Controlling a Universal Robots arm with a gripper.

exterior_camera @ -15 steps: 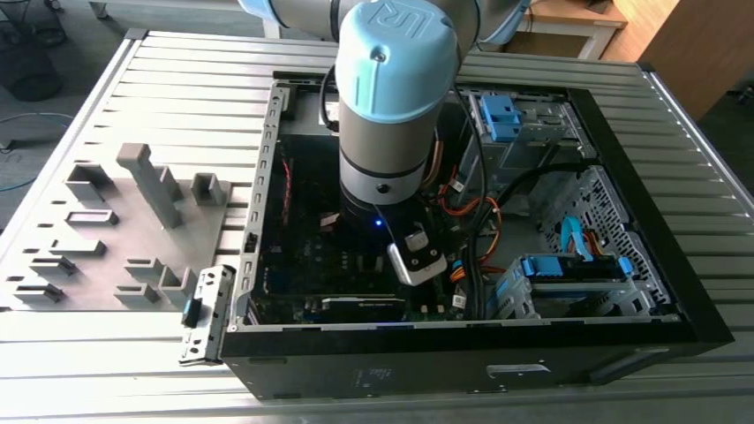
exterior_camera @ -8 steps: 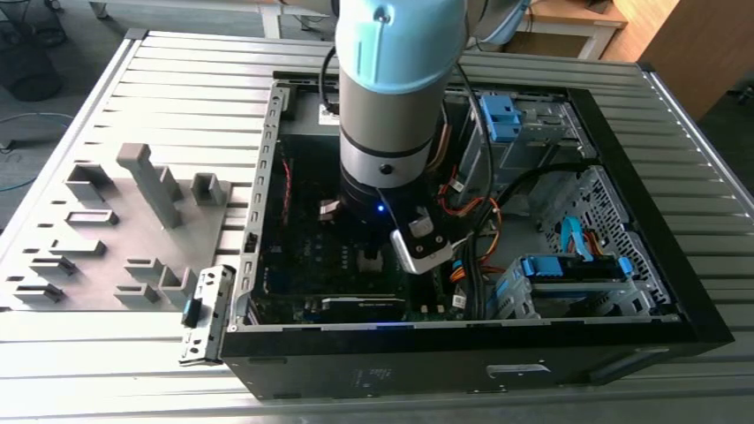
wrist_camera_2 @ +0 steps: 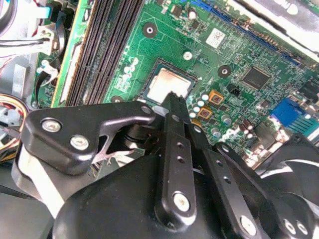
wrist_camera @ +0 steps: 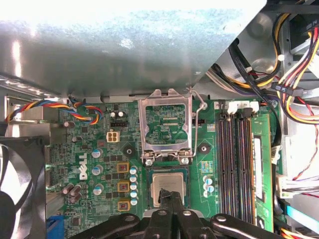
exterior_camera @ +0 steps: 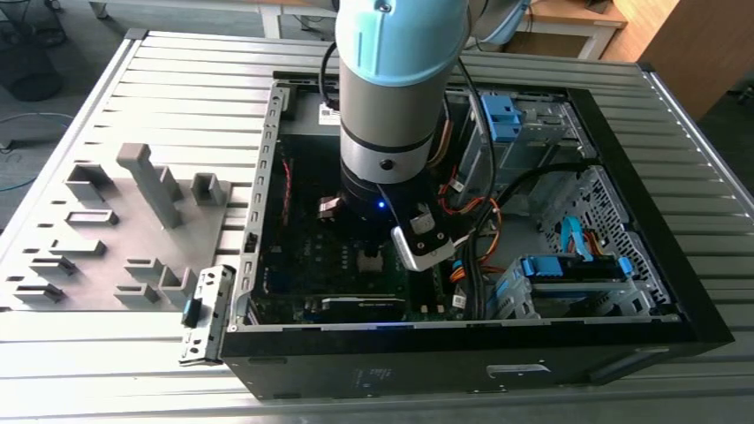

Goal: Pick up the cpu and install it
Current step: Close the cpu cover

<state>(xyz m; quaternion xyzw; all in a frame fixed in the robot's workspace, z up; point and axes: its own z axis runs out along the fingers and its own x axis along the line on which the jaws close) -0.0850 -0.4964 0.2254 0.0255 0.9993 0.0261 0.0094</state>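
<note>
1. Currently, the small flat square cpu with the pale silvery-grey metal face (wrist_camera: 167,185) is lying flat on the green circuit board (wrist_camera: 197,169), just beside the hinge of the raised silver metal load plate (wrist_camera: 167,124).
2. The black two-fingered gripper (wrist_camera: 167,195) is standing with its fingers pressed together, gripping nothing, the tips hanging over the cpu's middle.
3. Judging by looks, the cpu is handling as light, stiff, slick and fragile; its thin opposite edges are offering the only safe hold.
</note>
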